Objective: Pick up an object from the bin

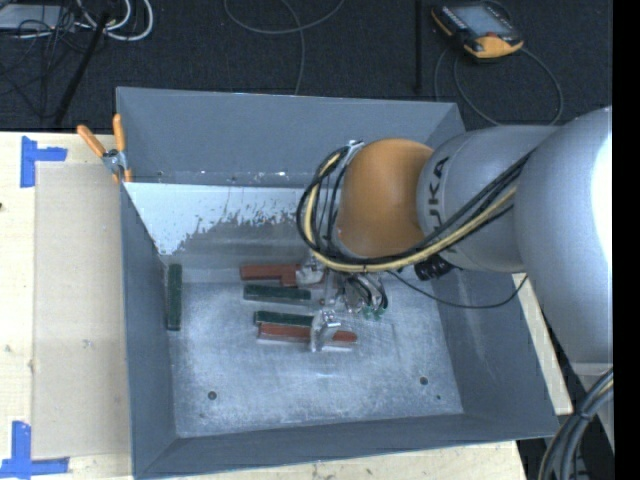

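Carefully now, centre the gripper (323,330) across the red bar (285,336), clear of the green bar (283,318) alongside, opening impossible to tell.

Single camera above the bin (280,138), looking down at a slant from its near side, whole bin in frame at middling range, far wall toward the top, arm (520,208) entering from the right, dark floor (300,28) beyond the far rim
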Robot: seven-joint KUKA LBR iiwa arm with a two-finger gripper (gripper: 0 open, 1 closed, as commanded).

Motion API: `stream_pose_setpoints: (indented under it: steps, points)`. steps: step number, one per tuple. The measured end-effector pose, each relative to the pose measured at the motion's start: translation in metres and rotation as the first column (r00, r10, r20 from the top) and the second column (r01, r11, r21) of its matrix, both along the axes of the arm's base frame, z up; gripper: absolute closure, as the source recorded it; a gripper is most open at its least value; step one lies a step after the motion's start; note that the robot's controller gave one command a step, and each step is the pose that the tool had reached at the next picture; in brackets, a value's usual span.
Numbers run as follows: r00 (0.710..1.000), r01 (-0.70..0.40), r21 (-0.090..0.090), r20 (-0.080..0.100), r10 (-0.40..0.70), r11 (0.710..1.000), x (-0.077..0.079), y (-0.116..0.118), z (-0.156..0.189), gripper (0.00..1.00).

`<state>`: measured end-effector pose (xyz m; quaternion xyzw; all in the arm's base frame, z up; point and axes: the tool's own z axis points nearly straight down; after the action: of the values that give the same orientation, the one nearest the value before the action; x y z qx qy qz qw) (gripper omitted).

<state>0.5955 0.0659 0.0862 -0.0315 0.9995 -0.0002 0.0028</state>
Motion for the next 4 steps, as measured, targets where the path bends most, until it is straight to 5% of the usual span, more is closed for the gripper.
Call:
stream_pose_setpoints:
  steps: [3, 4]
  points:
    - [1.0, 0.011, 0.0, 0.001, -0.011, 1.0, -0.002, 0.009, -0.005, 0.0]
    - [0.996, 0.083, 0.002, 0.014, -0.083, 0.997, 0.009, 0.012, -0.005, 1.0]
